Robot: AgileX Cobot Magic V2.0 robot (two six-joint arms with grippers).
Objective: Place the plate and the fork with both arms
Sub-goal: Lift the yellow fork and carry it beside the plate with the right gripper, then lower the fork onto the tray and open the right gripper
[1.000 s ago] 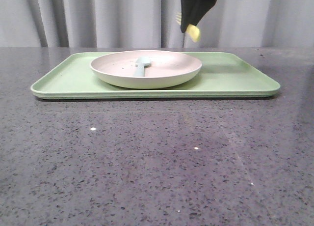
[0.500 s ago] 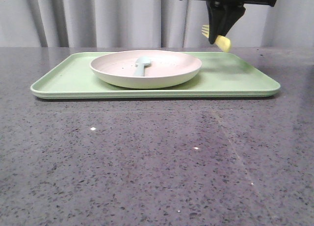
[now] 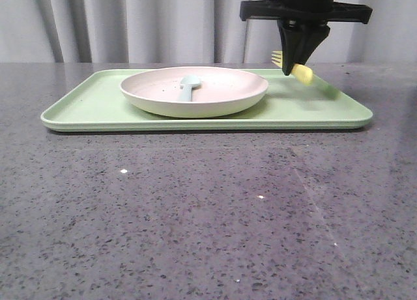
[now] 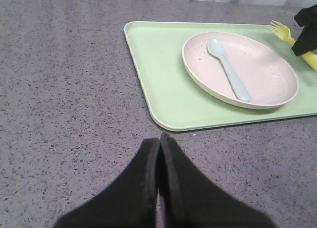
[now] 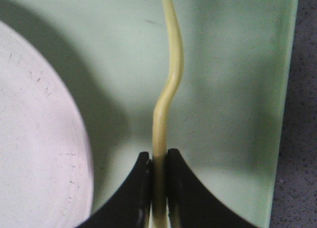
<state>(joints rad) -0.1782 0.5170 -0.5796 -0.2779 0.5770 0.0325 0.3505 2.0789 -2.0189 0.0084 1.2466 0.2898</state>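
The pale pink plate [image 3: 193,91] rests on the light green tray [image 3: 98,104], left of the tray's middle, with a pale blue spoon [image 3: 188,86] lying in it. My right gripper [image 3: 294,66] is shut on the yellow fork [image 3: 301,72] and holds it just above the tray's right part, beside the plate. In the right wrist view the fork [image 5: 168,89] runs edge-on out of the gripper [image 5: 158,156], with the plate [image 5: 34,139] to one side. My left gripper [image 4: 159,141] is shut and empty, over bare table short of the tray [image 4: 158,74].
Grey speckled tabletop [image 3: 195,215] stretches in front of the tray. A grey curtain [image 3: 130,23] hangs behind the table. The tray's right part [image 3: 326,104] holds nothing but the fork's shadow.
My right gripper has carried the fork to the right and down, from above the plate's far edge to just over the tray's right part. Plate, spoon and tray have not moved.
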